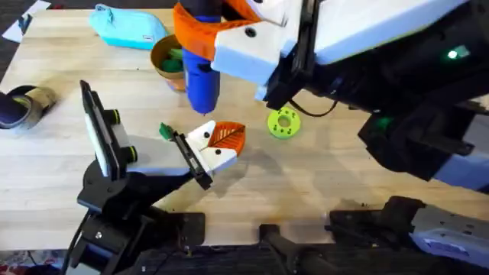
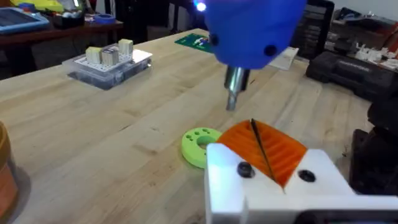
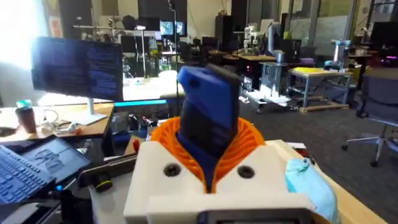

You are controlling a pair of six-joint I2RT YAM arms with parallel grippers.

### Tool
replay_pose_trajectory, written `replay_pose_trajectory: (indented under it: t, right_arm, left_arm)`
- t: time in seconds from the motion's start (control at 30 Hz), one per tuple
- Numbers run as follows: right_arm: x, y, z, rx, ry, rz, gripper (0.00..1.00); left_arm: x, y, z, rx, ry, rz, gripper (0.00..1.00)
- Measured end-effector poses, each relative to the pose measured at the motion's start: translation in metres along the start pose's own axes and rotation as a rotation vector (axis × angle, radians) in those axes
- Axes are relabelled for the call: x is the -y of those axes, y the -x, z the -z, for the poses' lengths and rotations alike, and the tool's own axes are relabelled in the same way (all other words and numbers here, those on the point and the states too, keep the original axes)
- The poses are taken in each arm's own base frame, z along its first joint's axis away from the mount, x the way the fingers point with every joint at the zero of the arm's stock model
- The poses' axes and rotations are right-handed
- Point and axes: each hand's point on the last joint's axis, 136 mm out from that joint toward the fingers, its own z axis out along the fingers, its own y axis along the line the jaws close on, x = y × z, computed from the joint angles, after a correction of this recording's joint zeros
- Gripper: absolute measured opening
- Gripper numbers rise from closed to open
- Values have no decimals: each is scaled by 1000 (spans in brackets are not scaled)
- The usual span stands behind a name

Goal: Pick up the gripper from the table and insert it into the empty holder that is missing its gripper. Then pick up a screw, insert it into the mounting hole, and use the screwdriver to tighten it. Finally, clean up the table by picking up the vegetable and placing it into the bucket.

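Now: one screwdriver (image 1: 202,72) clamped in right gripper (image 1: 221,34); left gripper (image 1: 221,141) closed, empty; one bucket (image 1: 170,61)

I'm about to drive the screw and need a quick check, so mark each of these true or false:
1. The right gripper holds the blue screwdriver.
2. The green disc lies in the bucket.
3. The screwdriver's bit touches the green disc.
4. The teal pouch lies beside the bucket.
1. True. The right gripper has its orange pads closed on the blue screwdriver.
2. False. The green disc lies on the bare table, well apart from the bucket.
3. False. The bit hangs in the air, clear of the disc.
4. True. The teal pouch lies right next to the bucket at the table's far side.
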Motion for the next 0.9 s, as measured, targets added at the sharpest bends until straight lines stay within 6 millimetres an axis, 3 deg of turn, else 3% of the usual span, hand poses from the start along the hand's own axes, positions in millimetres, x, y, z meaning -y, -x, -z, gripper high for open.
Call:
replay_pose_trajectory:
  t: [0.9]
  right_arm:
    - [6, -24, -4, -64, -13, -144, 25]
  left_arm:
    - [0, 0, 0, 0, 0, 0, 17]
